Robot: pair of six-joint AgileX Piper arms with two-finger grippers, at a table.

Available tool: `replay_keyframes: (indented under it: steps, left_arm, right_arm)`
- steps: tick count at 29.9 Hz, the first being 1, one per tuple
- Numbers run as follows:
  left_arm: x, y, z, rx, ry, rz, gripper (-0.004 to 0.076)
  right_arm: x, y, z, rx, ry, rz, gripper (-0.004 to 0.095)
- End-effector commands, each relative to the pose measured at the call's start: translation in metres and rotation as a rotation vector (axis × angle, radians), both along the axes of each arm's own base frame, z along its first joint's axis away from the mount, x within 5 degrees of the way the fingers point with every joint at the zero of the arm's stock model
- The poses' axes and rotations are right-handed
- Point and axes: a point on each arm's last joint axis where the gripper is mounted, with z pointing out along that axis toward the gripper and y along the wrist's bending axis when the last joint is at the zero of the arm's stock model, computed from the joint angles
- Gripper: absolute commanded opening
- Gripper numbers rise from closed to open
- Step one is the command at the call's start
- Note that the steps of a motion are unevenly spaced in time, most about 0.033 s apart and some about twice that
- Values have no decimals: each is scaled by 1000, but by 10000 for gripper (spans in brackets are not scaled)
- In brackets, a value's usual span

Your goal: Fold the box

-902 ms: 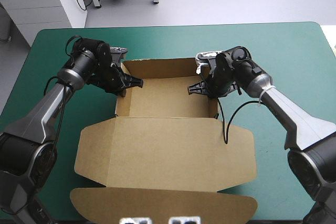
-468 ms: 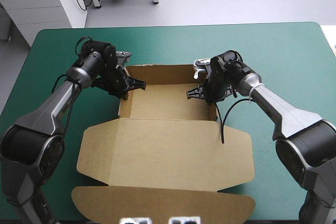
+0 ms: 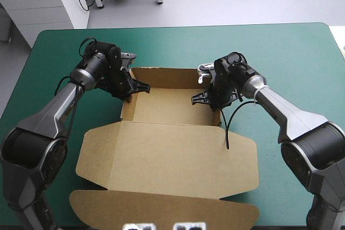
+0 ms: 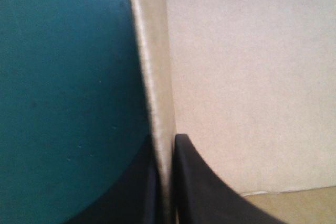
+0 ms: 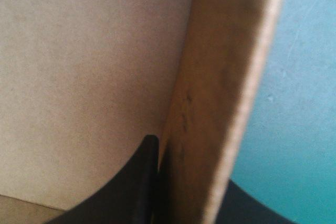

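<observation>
The brown box [image 3: 170, 106] stands as an open tray at mid-table, its walls raised, with the lid [image 3: 167, 157] lying flat toward the near edge. My left gripper [image 3: 131, 89] is shut on the box's left wall [image 4: 155, 77], one black finger [image 4: 194, 182] inside and one outside over the teal-green cover. On the opposite side, my right gripper [image 3: 210, 96] is opening around the right wall [image 5: 220, 93], whose top edge runs away from its fingers [image 5: 142, 182].
Teal-green cover [image 3: 291, 57] lies bare on both sides of the box and beyond its far wall [image 3: 164, 75]. The lid's front flap [image 3: 161, 211] reaches the table's near edge.
Both grippers and the tray have shifted slightly down compared with the earliest frame. The lid has slid a little with it. The left grip is unchanged, but the right gripper is opening.
</observation>
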Motion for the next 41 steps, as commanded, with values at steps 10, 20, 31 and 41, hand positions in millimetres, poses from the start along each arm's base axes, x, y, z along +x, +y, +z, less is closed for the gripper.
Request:
replay_keyframes:
  steps: [10,20,31,41]
  left_arm:
    - [-2,1,18,22,-26,-39,430]
    - [0,0,66,-28,-177,-36,477]
    - [-30,12,156,-109,-443,-32,465]
    - [-118,43,234,-151,-690,-105,71]
  right_arm:
    - [-6,-1,46,17,-106,18,486]
    - [-6,-6,104,32,-225,-8,486]
    - [-37,-22,163,105,-374,-11,486]
    - [-60,-38,193,121,-463,-57,485]
